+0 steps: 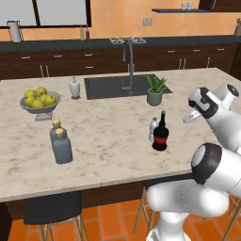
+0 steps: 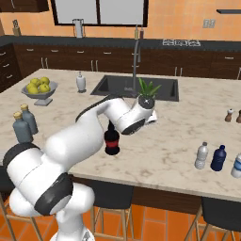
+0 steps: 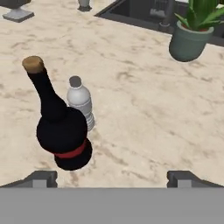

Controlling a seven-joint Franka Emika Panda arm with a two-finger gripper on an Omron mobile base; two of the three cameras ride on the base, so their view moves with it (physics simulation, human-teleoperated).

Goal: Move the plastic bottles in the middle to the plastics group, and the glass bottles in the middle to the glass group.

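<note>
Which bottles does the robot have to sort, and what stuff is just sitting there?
For the job:
- dark glass bottle
- small plastic bottle beside it
- two grey-blue cork-topped bottles
- pale bottle near the counter's right end
- blue bottle
- open claw

Just lying about:
- bowl of lemons
- potted plant
- soap dispenser
- shakers
</note>
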